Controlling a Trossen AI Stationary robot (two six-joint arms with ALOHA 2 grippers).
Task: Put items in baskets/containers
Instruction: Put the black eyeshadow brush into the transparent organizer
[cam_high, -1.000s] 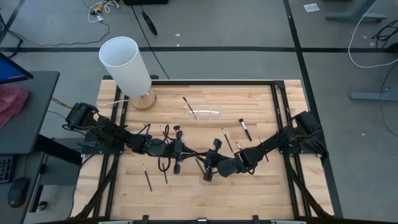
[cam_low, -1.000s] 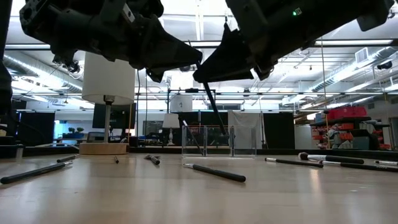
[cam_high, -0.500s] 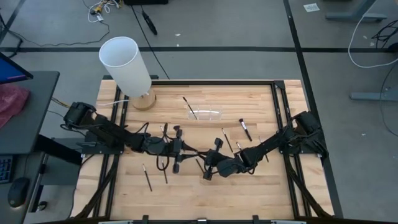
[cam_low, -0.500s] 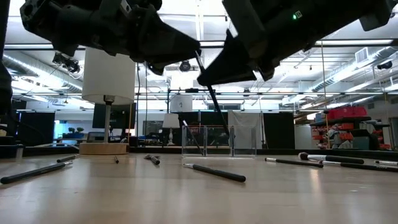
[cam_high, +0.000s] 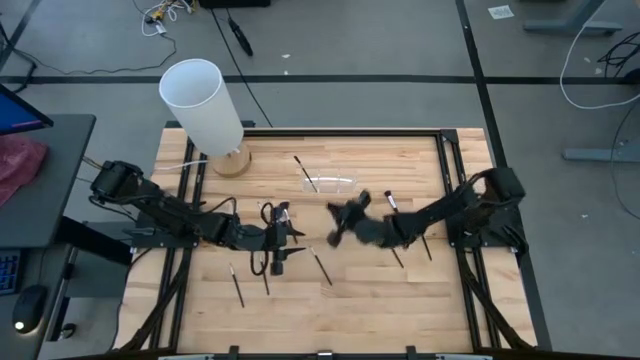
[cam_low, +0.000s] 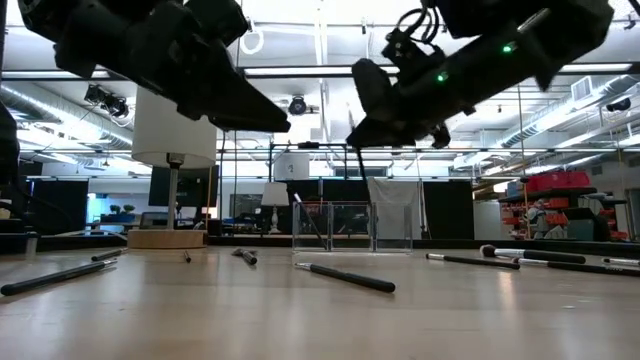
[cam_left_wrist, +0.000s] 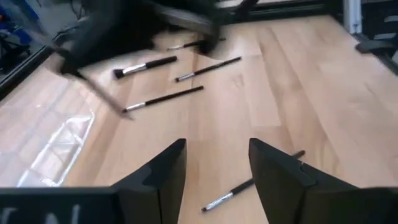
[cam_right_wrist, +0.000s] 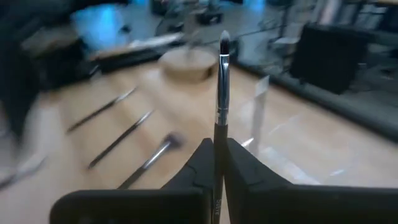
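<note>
Right arm swung toward holder (cam_high: 330, 184), fingers (cam_right_wrist: 239, 165) clamping 1 brush (cam_right_wrist: 221, 93), left fingers (cam_left_wrist: 163, 171) parted.

Two arms, each with one gripper: the left gripper (cam_left_wrist: 214, 149) and the right gripper (cam_right_wrist: 219, 146). One clear holder (cam_high: 330, 183) and one white cylinder (cam_high: 203, 105) stand on the single table (cam_high: 460, 300). Thin brushes (cam_high: 320, 265) number roughly nine (some are half hidden under the arms): about seven loose, one leaning in the holder, one brush (cam_right_wrist: 221, 81) pinched in the right gripper.
</note>
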